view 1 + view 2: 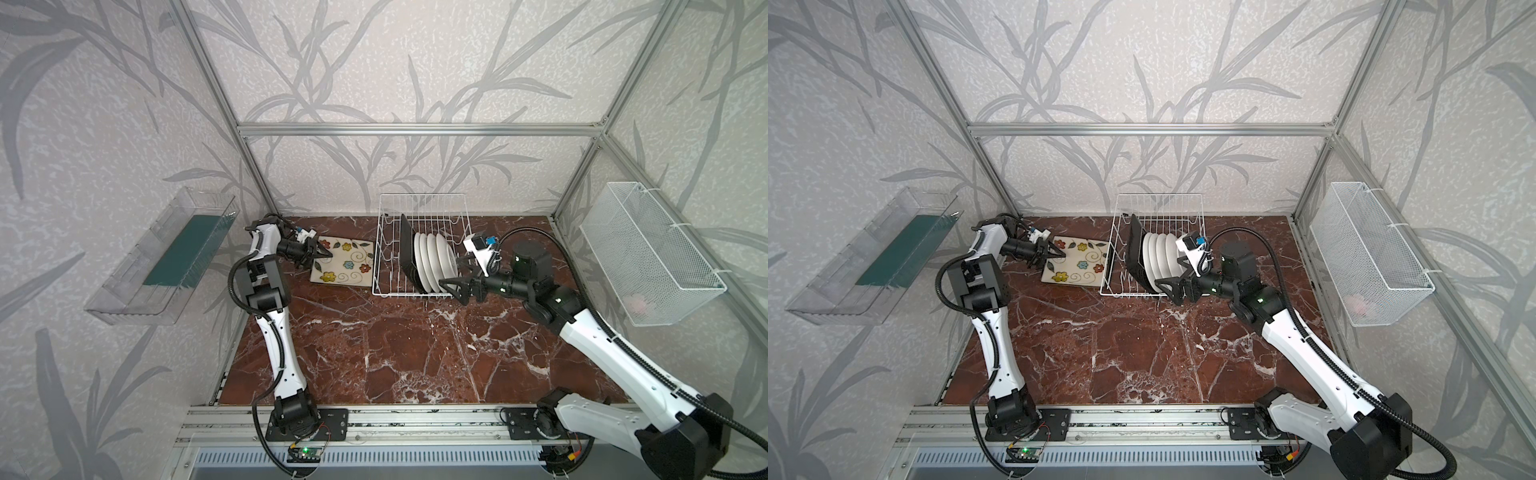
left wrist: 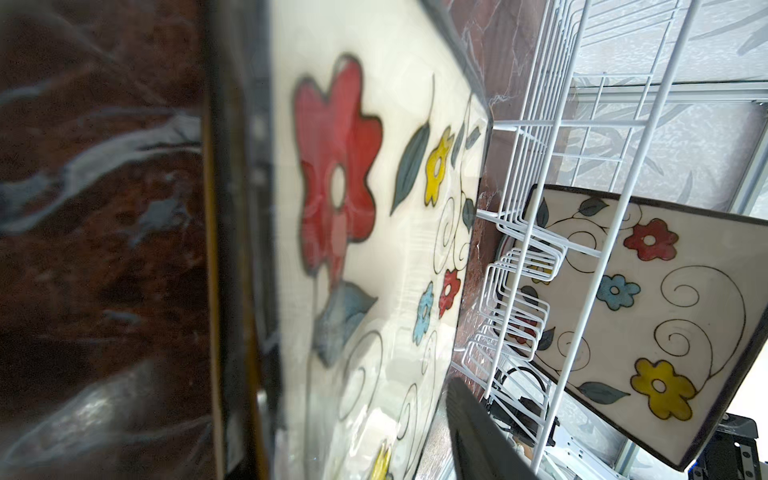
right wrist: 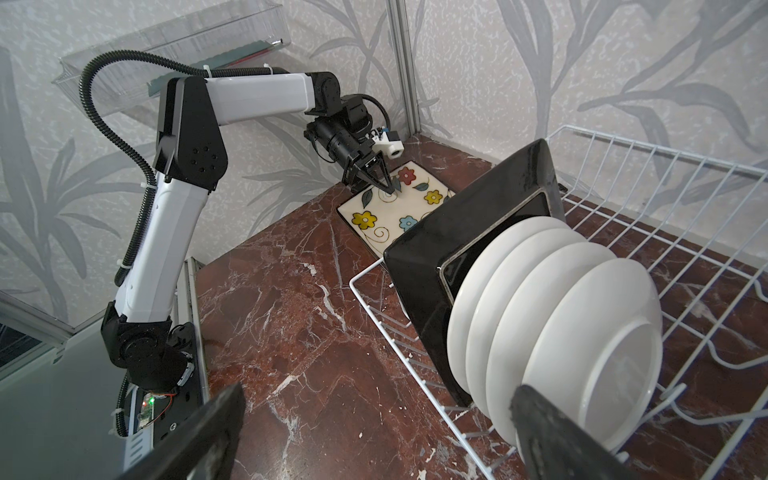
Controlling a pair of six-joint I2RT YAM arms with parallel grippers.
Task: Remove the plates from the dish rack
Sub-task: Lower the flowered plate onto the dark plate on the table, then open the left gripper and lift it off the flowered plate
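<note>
**Dish rack.** The dish rack (image 1: pixel 424 203) stands at the back of the marble table (image 1: pixel 374 353), slightly right of centre in both top views. Five plates stand on edge in it, between the tines.

**Plates in the rack.**
- The upright square plate (image 1: pixel 407 249) is at the left end of the row. It leans, with its black back facing the right of the frame. The left wrist view shows its floral face (image 2: pixel 665 311) through the rack wires.
- The four round white plates (image 1: pixel 434 262) stand packed close together, directly to the right of it.

**Plate on the table.** The flat square plate (image 1: pixel 345 266) lies face up on the table, just beside the left side of the rack.

**Left gripper.** The left gripper (image 1: pixel 325 256) is at the left edge of the flat square plate, near its upper left corner in the top views. Its tips are down at the floral face, close to the red flower. The views do not show whether the jaws pinch the rim or stand free of it.

**Right gripper.** The right gripper (image 1: pixel 454 275) is at the right end of the plate row, near the front right corner of the rack. Its fingers (image 3: pixel 199 436) are spread wide and hold nothing. In the right wrist view, one finger lies in front of the nearest round white plate.
</note>
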